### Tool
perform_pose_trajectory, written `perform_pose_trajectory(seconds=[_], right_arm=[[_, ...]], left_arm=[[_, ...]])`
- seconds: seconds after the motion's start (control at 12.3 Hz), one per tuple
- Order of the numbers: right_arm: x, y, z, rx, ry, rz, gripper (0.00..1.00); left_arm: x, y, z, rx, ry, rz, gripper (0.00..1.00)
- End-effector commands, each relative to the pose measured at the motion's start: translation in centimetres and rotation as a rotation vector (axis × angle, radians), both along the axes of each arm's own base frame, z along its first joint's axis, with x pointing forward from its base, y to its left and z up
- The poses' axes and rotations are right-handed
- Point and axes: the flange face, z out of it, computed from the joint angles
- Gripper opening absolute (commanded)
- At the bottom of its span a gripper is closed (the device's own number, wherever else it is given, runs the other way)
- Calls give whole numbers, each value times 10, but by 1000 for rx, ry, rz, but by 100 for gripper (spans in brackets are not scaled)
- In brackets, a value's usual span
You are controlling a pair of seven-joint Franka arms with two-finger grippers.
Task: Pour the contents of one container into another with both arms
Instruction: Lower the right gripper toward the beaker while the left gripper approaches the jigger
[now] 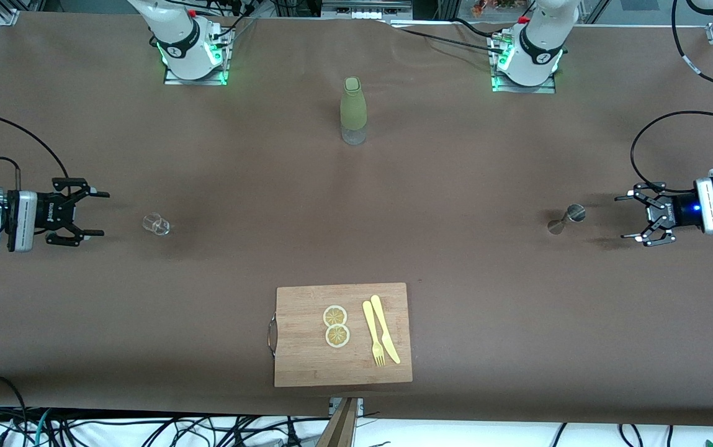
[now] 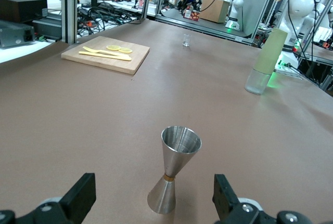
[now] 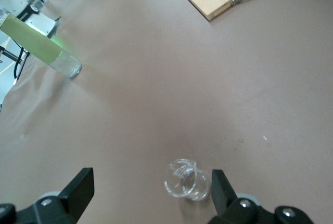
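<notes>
Nothing is poured yet: the left gripper (image 1: 628, 217), fingers apart, faces the steel double-cone jigger (image 1: 566, 219); the right gripper (image 1: 97, 214), also spread, faces the small clear glass (image 1: 156, 225) on the counter (image 1: 455, 198).

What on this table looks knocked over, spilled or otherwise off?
Nothing stands out. The green bottle, the steel jigger and the small clear glass all stand upright with no spill visible. Lemon slices, knife and fork lie neatly on the cutting board.
</notes>
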Motion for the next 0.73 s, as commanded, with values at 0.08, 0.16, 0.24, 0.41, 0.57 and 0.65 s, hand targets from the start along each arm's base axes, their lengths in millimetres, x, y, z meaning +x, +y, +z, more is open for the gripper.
perform_pose_trajectory(seconds=[0.08,0.16,0.24,0.41,0.57,0.65], right_arm=[[-4,-19,-59,174,-172,36,100],[-6,-20,-75,206,-219,49,100],[-7,-21,-87,235,-265,59,100],[-10,-24,-112,278,-323,56,100],[-14,-28,-137,308,-353,56,100],[-16,-28,-144,311,-359,61,100]], left_arm=[[0,-2,-28,-62,-125,-6,99],[-2,-2,-34,-67,-134,-10,99],[-3,-6,-43,-80,-144,-13,99],[-5,-13,-60,-114,-161,-7,99],[-7,-18,-70,-128,-157,-6,99],[-5,-23,-73,-136,-174,-11,99]])
